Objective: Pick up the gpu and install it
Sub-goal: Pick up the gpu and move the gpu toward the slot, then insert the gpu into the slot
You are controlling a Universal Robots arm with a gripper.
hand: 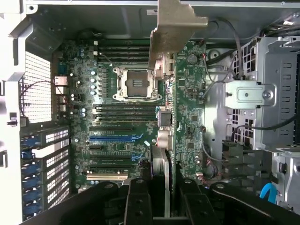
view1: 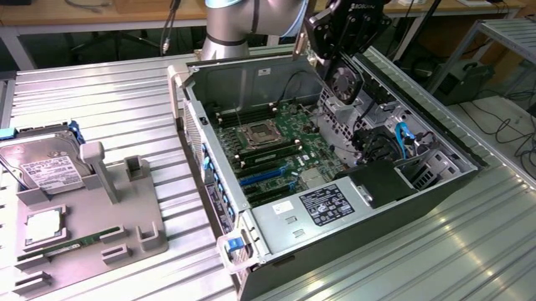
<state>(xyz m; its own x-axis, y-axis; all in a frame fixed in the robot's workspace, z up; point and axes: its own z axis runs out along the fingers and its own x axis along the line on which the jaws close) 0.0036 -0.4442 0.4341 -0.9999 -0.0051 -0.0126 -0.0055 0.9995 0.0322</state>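
One risk: the gripper (view1: 337, 58), closed narrowly on the gpu (view1: 343, 83) at the exterior view's upper middle, could misalign it and scrape the motherboard (view1: 277, 143).

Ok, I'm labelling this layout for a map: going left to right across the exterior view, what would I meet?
The hard drive → CPU socket on the motherboard → gpu held above the case → blue cable.
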